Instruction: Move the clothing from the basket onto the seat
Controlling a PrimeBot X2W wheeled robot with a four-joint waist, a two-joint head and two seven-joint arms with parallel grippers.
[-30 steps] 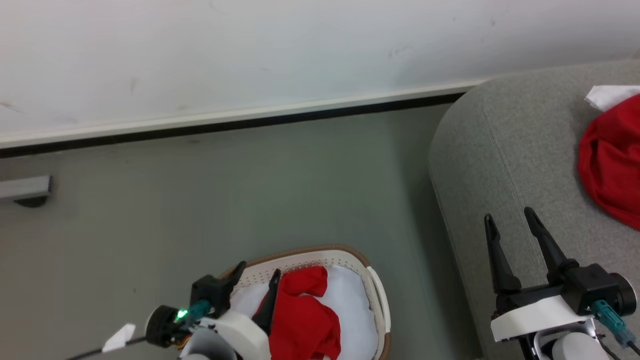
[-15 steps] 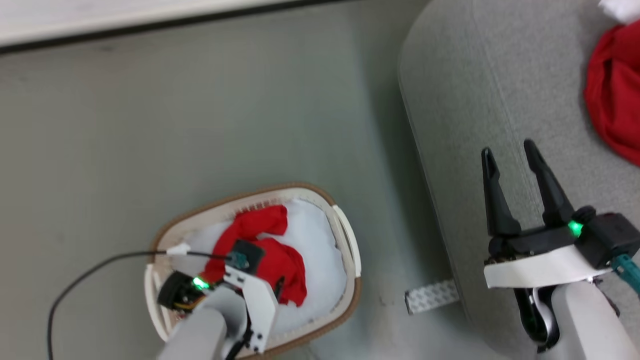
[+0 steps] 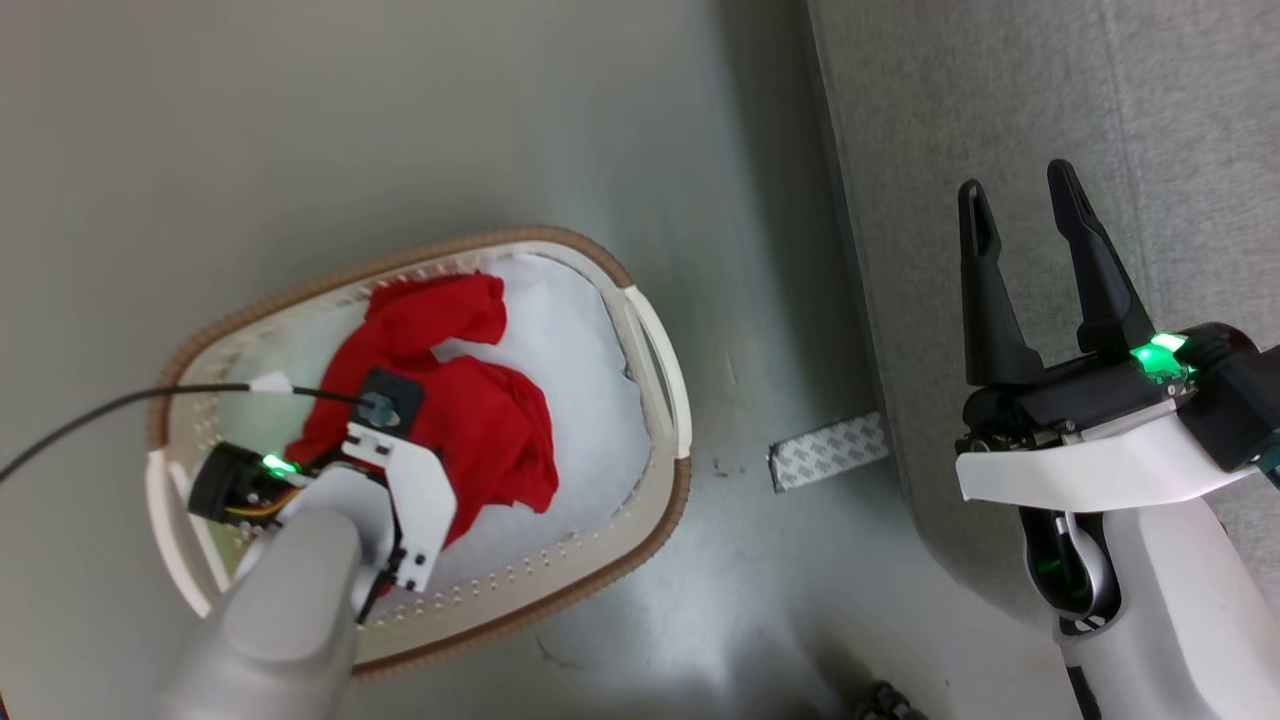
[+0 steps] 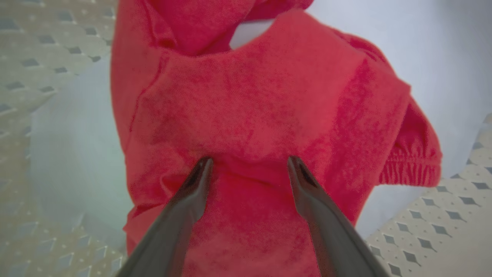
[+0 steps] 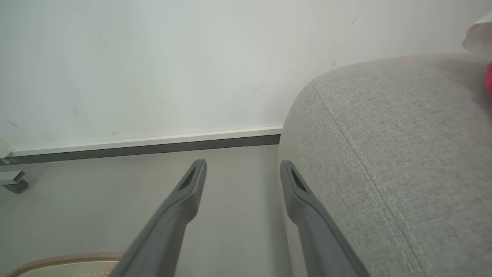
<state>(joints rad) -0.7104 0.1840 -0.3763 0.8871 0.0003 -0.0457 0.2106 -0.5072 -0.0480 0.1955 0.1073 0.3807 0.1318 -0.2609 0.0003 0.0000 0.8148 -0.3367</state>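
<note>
The basket [image 3: 668,400] stands on the floor left of the seat [image 3: 1000,100]. Red clothing [image 3: 480,410] lies crumpled in it on a pale white lining cloth [image 3: 580,340]. My left wrist [image 3: 400,470] points straight down over the garment and hides its own fingers in the head view. In the left wrist view my left gripper [image 4: 249,167] is open, both tips above the red clothing [image 4: 269,96], with nothing between them. My right gripper [image 3: 1018,182] hangs open and empty over the seat's edge. It is also open [image 5: 243,164] beside the rounded arm of the seat [image 5: 384,154].
A patterned grey strip [image 3: 828,451] lies on the floor between basket and sofa. A black cable [image 3: 100,405] runs left from my left wrist. A wall with a baseboard [image 5: 153,142] stands beyond the floor. A sliver of red [image 5: 489,79] shows on the sofa.
The head camera has tilted down, so the whole basket now shows. My left gripper has come down over the basket toward the red garment. The right gripper stays open.
</note>
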